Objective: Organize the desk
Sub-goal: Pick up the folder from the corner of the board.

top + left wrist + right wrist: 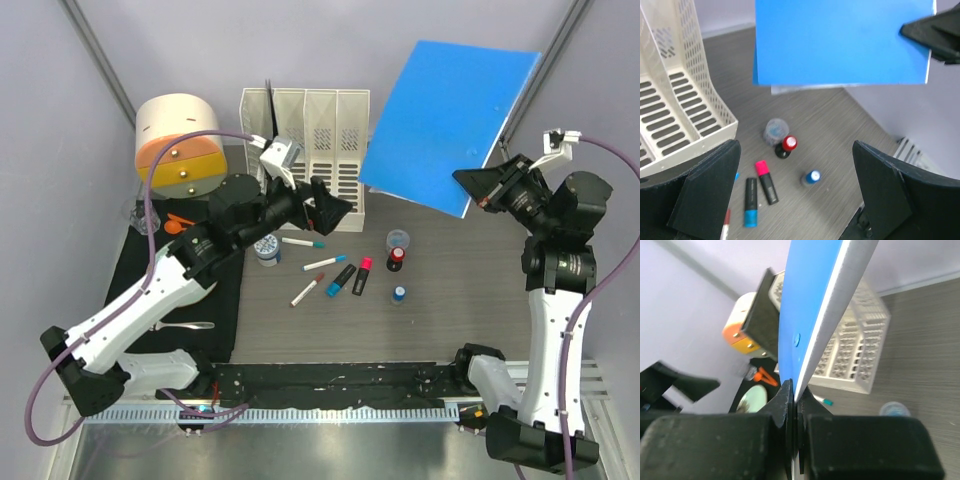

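right jaws pinched shut on a corner of the blue folder (450, 120), which is in the air. left jaws wide open, empty. table (470, 300) sits below both. Probable target is the file rack (320, 130), left of the right jaws: square the folder edge to a slot, lower slowly.

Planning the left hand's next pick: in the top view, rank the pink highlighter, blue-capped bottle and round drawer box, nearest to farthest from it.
1. The pink highlighter, just toward the bases from the left hand, slightly right.
2. The blue-capped bottle, farther right.
3. The drawer box, far left corner.
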